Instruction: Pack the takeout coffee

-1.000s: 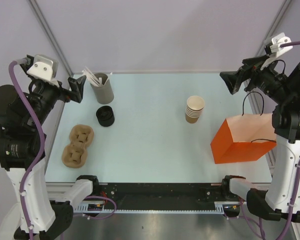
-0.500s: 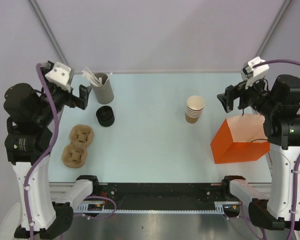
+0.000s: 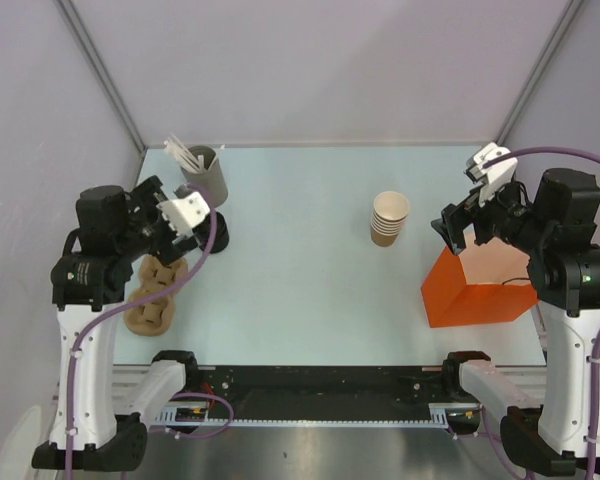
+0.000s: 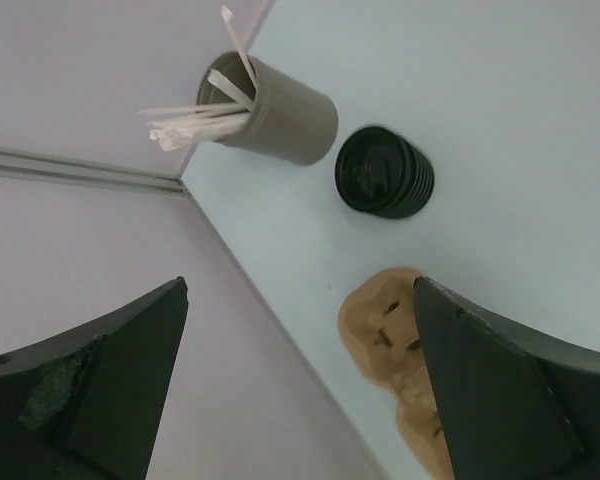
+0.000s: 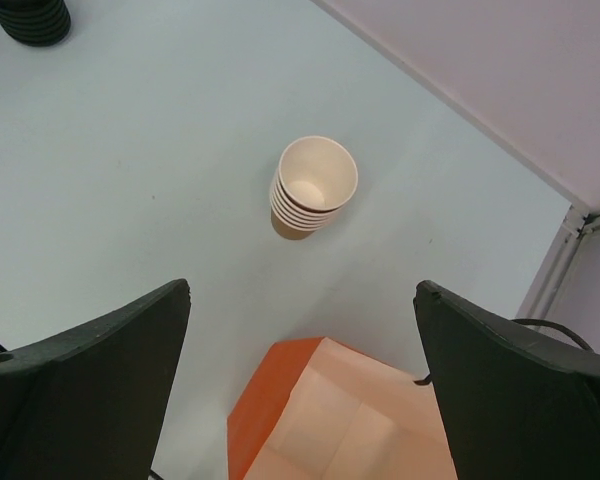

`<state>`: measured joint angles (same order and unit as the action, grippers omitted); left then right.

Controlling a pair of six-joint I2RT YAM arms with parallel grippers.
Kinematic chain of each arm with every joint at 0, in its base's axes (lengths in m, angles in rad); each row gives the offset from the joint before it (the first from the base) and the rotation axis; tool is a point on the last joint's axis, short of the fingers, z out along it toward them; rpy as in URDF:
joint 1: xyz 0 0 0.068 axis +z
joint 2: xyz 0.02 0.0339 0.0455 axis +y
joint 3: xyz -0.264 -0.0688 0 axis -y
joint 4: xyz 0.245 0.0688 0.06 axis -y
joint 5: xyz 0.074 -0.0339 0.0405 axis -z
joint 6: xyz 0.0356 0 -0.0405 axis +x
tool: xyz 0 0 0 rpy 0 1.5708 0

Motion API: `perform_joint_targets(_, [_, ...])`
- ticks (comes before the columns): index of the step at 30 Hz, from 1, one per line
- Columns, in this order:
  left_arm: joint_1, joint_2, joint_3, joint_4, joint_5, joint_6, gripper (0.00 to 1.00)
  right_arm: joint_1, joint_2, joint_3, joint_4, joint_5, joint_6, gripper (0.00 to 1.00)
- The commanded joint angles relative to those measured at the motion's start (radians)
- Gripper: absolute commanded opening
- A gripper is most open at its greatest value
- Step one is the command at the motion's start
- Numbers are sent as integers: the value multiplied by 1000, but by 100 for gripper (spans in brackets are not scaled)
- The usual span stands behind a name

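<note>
Showing nowhere as a single lidded cup, the takeout coffee cannot be placed in any of these views.

Only loose supplies are visible. A stack of tan cups [image 3: 389,218], lidless with pale insides, stands upright on the right half of the pale blue counter [image 3: 300,290]. A stack of black lids [image 4: 384,172] sits on the far left side, well apart from the cups. Just behind the lids stands a grey tub [image 4: 280,110] holding pale stirrer sticks [image 4: 195,120]. Nearer the front edge on the left lies a brown moulded-pulp cup carrier [image 4: 390,330].

An orange paper bag [image 3: 470,290] stands open at the front right, its dark cord handle draped at the rim. It is near the cups but not touching them.

Both arms hang in the air above the counter. The left pincer [image 4: 298,300] hovers over the lids and carrier, its fingers spread wide apart and holding nothing. The right pincer [image 5: 300,290] hovers above the bag's far left corner, its fingers likewise wide apart and empty.
</note>
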<state>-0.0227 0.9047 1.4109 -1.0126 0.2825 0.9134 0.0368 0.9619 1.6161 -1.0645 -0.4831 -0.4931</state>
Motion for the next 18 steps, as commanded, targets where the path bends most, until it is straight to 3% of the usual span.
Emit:
perform_joint_targets(1, [9,-12,-96,-90,-100,330,99,9,-11,-12,-28,5,-38,100])
perform_joint_targets(6, [20,11,-170,-130,-181,531,99,12,-18,-22,-43,-24,-47,100])
perform_joint_targets(13, [193,19,-202,-263,-145,748,99,14,-11,-28,-43,-37,-61,100])
perform_joint_targets(18, [306,20,-291,-293,-24,927,99,17,-14,-30,-34,-28,-52,100])
